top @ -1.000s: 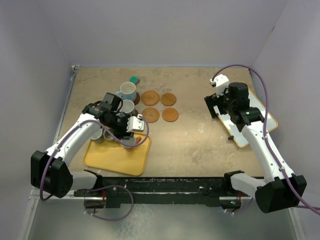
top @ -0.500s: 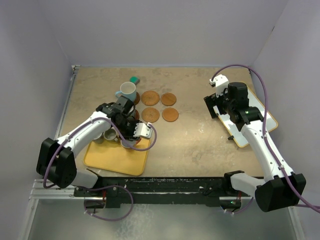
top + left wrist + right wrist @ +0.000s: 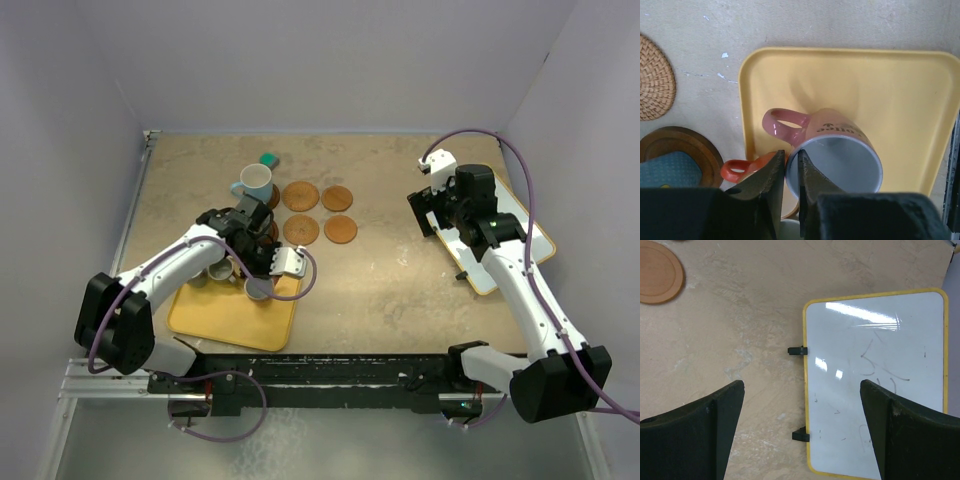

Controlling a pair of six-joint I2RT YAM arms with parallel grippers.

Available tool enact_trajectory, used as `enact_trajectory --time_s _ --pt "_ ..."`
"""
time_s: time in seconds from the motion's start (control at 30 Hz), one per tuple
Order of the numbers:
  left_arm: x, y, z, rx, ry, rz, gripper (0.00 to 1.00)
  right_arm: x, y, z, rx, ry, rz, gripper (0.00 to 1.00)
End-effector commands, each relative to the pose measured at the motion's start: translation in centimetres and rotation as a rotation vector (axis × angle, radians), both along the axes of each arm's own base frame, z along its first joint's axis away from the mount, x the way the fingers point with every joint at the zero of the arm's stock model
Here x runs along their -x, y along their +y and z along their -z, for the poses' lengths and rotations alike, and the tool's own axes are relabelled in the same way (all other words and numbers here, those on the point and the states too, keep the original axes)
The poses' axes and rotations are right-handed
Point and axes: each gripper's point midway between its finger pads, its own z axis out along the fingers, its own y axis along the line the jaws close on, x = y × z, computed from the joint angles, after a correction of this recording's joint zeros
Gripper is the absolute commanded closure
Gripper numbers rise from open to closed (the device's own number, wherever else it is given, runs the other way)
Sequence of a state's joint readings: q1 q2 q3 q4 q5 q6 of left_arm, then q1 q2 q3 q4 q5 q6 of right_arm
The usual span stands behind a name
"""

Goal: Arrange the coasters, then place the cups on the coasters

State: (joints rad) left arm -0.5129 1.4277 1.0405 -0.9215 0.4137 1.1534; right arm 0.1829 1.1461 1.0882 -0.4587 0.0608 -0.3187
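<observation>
Left pincer (image 3: pixel 791 156) is closed almost fully on the rim of a grey cup (image 3: pixel 840 165) with a pink handle, one finger inside and one outside. That cup stands on the yellow tray (image 3: pixel 900 95), just beside an orange cup (image 3: pixel 760 164). Four bare coasters (image 3: pixel 302 230) lie in a square on the table (image 3: pixel 400 270) beyond the tray, and a blue cup (image 3: pixel 256 181) stands on another. Right pincer (image 3: pixel 801 385) is spread wide and holds nothing, hanging above the edge of a whiteboard (image 3: pixel 875 375).

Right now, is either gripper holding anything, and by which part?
Left gripper pinches the pink-handled mug by its rim beside the handle, one finger inside, one outside. Right gripper is open, empty.
</observation>
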Motion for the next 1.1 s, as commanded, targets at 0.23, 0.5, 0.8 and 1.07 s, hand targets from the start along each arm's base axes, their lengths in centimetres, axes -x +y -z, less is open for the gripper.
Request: enact_trajectory --time_s 0.23,0.5,0.8,1.07 --pt "1.5 0.3 0.4 0.027 0.081 -0.239 0.91 -0.5 0.0 -0.7 0.003 -0.025 -0.006 0.0" --pt "2.3 1.4 0.6 -0.019 0.133 -0.386 0.86 -0.5 0.1 -0.7 -0.001 -0.024 -0.008 0.0" --pt "3.5 3.1 0.4 -0.102 0.158 -0.424 0.73 -0.5 0.1 -0.6 0.0 -0.021 -0.008 0.0" --pt "4.2 3.8 -0.3 -0.141 0.166 -0.386 0.65 -0.5 0.1 -0.5 0.001 -0.017 -0.008 0.0"
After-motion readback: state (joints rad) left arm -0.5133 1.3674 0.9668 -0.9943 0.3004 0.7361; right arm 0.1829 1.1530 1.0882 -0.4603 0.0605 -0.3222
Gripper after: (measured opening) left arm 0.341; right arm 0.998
